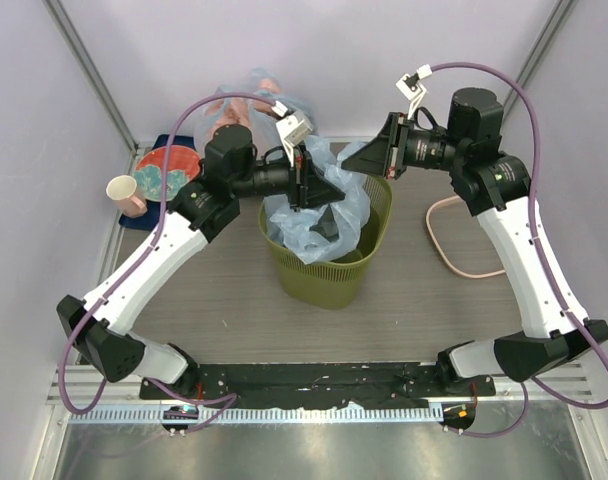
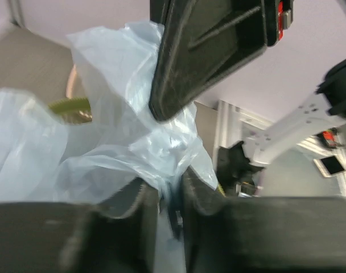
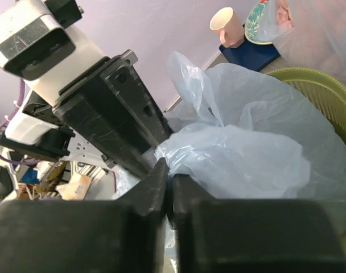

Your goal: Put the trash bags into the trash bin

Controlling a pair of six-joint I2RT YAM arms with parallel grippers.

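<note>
Grey wood-grain table (image 1: pixel 214 290) carries an olive-green perforated plastic trash bin (image 1: pixel 324 282) at the centre of the overhead frame. A thin translucent light-blue plastic trash bag (image 1: pixel 287 228) is bunched in the bin's mouth and rises above the rim. Left fingers (image 2: pixel 119 227) and right fingers (image 3: pixel 153 190) are each clenched on a fold of its film.

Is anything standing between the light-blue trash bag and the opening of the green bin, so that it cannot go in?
Nothing visible does. The trash bag already hangs into the trash bin, bunched above its rim. Only the left gripper and the right gripper, both pinching its film, are at the opening.
</note>
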